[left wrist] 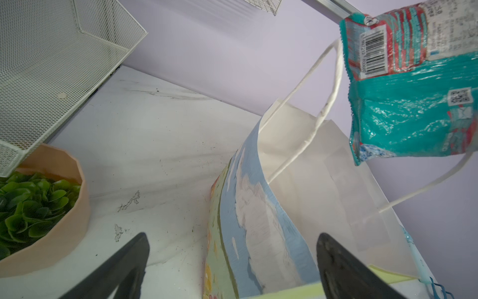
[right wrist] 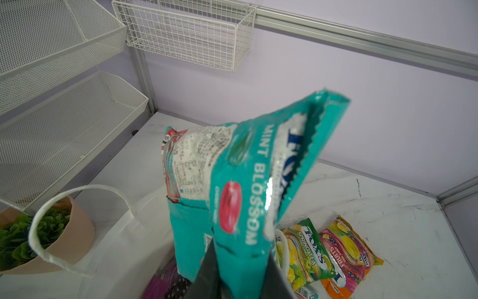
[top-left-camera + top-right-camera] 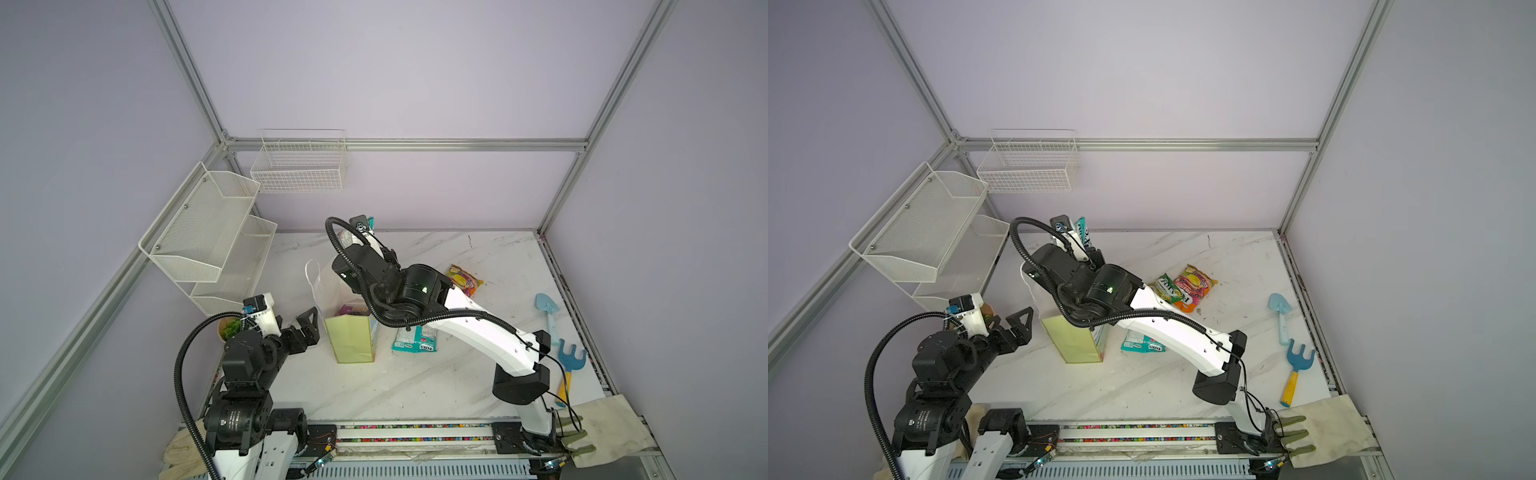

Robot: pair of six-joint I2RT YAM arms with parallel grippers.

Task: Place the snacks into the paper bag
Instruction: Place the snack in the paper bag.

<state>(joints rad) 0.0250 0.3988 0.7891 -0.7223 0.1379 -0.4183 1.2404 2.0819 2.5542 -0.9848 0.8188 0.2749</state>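
The paper bag (image 3: 351,336) (image 3: 1075,340) stands open mid-table, its pale green side towards the front. A magenta snack (image 3: 353,309) (image 2: 165,284) lies inside it. My right gripper (image 2: 240,261) (image 3: 365,226) is shut on a teal-white mint snack (image 2: 248,181) (image 3: 1081,232) (image 1: 403,103), held above the bag's mouth. My left gripper (image 1: 232,235) (image 3: 307,328) is open beside the bag's sky-print face (image 1: 258,207); I cannot tell if it touches. On the table lie another teal snack (image 3: 415,343), a green-yellow one (image 3: 1167,289) (image 2: 302,251) and an orange-pink one (image 3: 1194,286) (image 2: 346,253).
A potted green plant (image 1: 51,220) (image 3: 228,328) sits left of the bag under the white mesh shelves (image 3: 208,232). A wire basket (image 3: 299,166) hangs on the back wall. A blue trowel (image 3: 548,309), a blue rake (image 3: 571,361) and a glove (image 3: 602,428) lie at the right.
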